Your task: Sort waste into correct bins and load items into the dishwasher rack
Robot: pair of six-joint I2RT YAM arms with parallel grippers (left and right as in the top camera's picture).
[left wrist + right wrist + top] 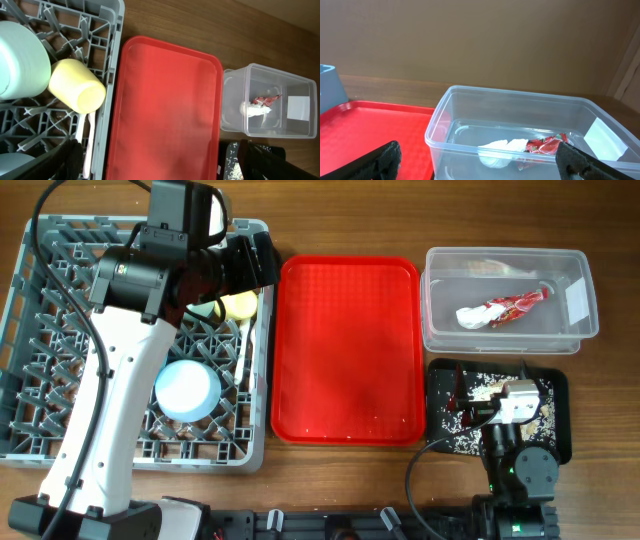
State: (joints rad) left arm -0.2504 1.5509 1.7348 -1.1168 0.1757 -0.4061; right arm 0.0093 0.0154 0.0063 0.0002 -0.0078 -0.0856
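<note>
Overhead, nearest the arm bases, the right end effector (477,147) hangs over the black tray (555,435), its fingers spread wide and holding nothing. Pale crumbs (483,392) lie scattered in that tray. To its left, the red serving tray (345,350) lies flat on the counter (600,240). Left again stands the grey dishwasher rack (30,330), with an upturned pale blue-white bowl (187,388) in its near half. Farther back, the left end effector (157,155) hovers at the rack's right edge, fingers wide apart and gripping nothing. Under it the yellow cup (77,87) lies on its side beside the mint-green bowl (20,60), with a white utensil (85,140) next to them. Farthest, the clear tub (505,260) holds the red-and-white wrapper (515,305) touching the white napkin (472,316).
</note>
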